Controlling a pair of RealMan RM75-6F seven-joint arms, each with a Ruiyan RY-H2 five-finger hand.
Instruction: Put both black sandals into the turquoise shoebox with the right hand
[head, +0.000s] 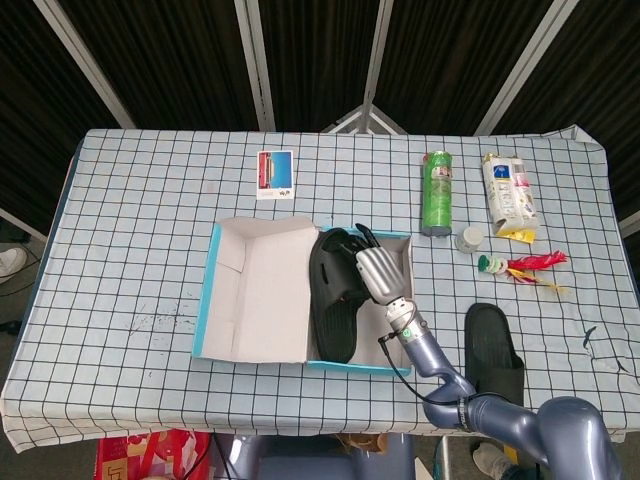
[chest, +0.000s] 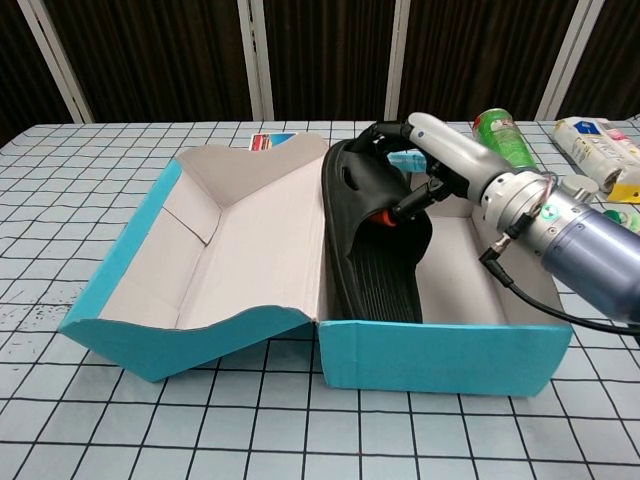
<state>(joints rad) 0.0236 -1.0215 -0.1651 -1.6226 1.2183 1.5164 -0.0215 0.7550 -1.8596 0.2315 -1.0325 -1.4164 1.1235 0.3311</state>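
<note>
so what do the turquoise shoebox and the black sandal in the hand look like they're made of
The turquoise shoebox looks like thin cardboard: matte coloured outside, plain grey-white inside, with folded flaps and creased edges. The black sandal held by the right hand seems to be moulded foam or rubber: one matte piece with a ribbed sole. Which of the two, the look leaves open.

Right hand holding sandal in shoebox

I see my right hand (chest: 440, 160) gripping the black sandal (chest: 375, 240), tilted inside the turquoise shoebox (chest: 440, 355).
</note>
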